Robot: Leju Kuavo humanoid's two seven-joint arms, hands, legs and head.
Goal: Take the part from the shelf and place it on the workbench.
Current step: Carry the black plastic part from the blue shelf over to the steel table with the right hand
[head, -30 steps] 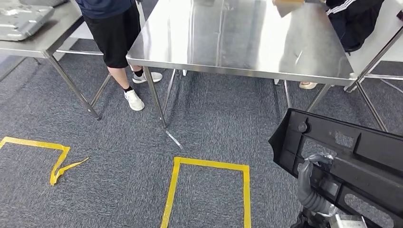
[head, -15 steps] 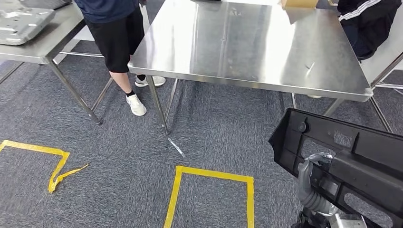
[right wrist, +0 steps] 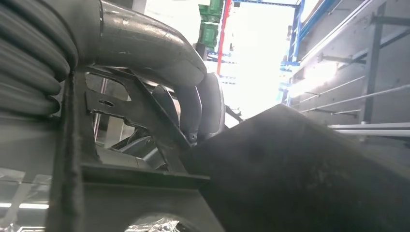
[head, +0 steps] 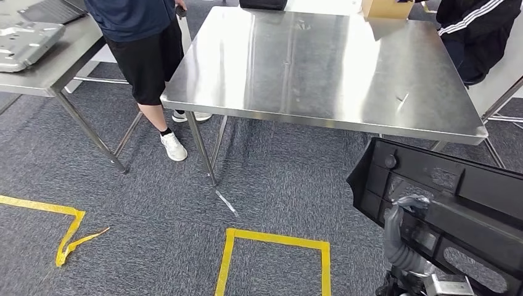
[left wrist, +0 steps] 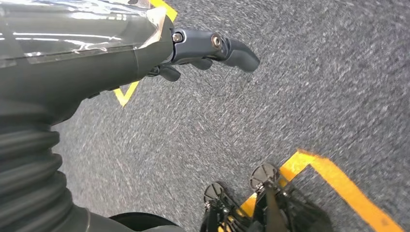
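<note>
A large black plastic part (head: 459, 203) with cut-outs and ribs hangs at the lower right of the head view. My right hand (head: 404, 231) grips it from below, fingers (right wrist: 198, 106) wrapped over a rib of the part (right wrist: 300, 179). The steel workbench (head: 321, 61) stands straight ahead, its near edge just beyond the part. My left hand (left wrist: 203, 46) hangs over the grey carpet and holds nothing, its dark fingers stretched out.
A person in dark shorts and white shoes (head: 145, 55) stands at the workbench's left corner. Another steel table (head: 55, 58) at far left bears a metal sheet part (head: 21, 43). A person in a black jacket (head: 478, 28) sits at top right. A cardboard box (head: 385, 7) sits on the bench's far edge. Yellow tape (head: 274, 243) marks the carpet.
The whole picture has shifted as the camera moved towards the workbench, which now shows more of its far edge. The person has not shifted their feet. My right hand still holds the part.
</note>
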